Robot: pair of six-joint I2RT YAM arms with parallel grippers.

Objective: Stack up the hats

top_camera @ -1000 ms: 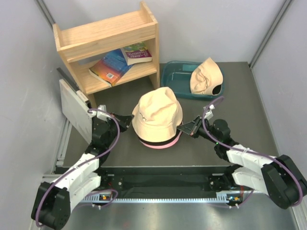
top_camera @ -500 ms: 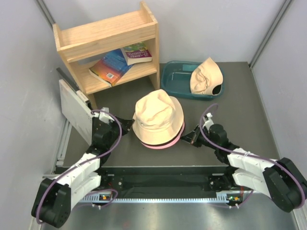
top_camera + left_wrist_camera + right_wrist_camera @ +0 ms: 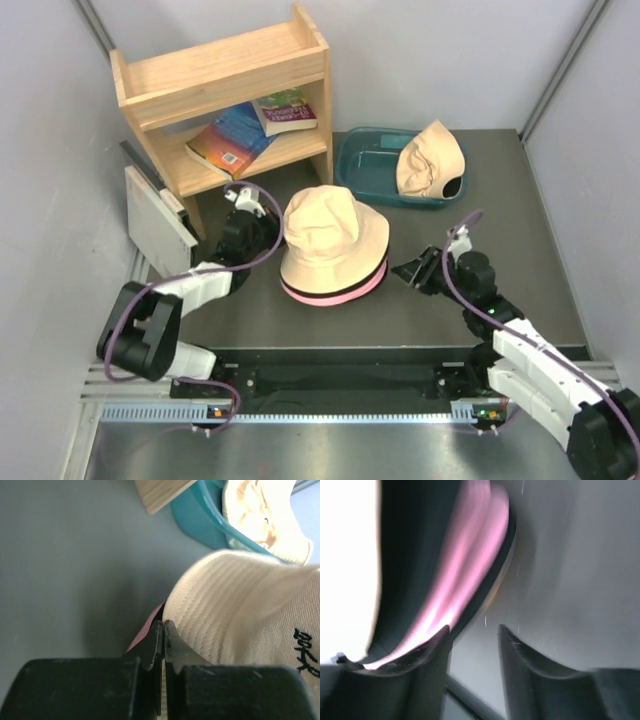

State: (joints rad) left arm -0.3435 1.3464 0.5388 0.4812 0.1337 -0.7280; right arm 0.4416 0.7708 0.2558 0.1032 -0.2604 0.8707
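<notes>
A tan hat point(image 3: 333, 240) tops a pile whose black and pink hat brims point(image 3: 335, 292) show beneath it at the table's middle. My left gripper point(image 3: 262, 232) is at the tan hat's left brim. In the left wrist view its jaws point(image 3: 163, 623) are pressed together on the edge of the tan hat point(image 3: 240, 610), with a sliver of pink hat point(image 3: 143, 632) below. My right gripper point(image 3: 412, 272) stands open just right of the pile, holding nothing. In the blurred right wrist view the pink brim point(image 3: 465, 565) lies beside its left finger point(image 3: 435, 645). Another tan hat point(image 3: 428, 160) lies in the teal tub point(image 3: 365, 165).
A wooden shelf point(image 3: 230, 80) with books point(image 3: 240, 135) stands at the back left. A white board point(image 3: 155, 222) leans beside the left arm. Grey walls close in both sides. The tub's rim point(image 3: 200, 520) and shelf corner point(image 3: 160, 492) show in the left wrist view.
My right gripper opened, let go of the tan hat's right brim and drew back to the right. The left gripper moved away from the arm bases, still on the brim, and the tan hat settled lower.
</notes>
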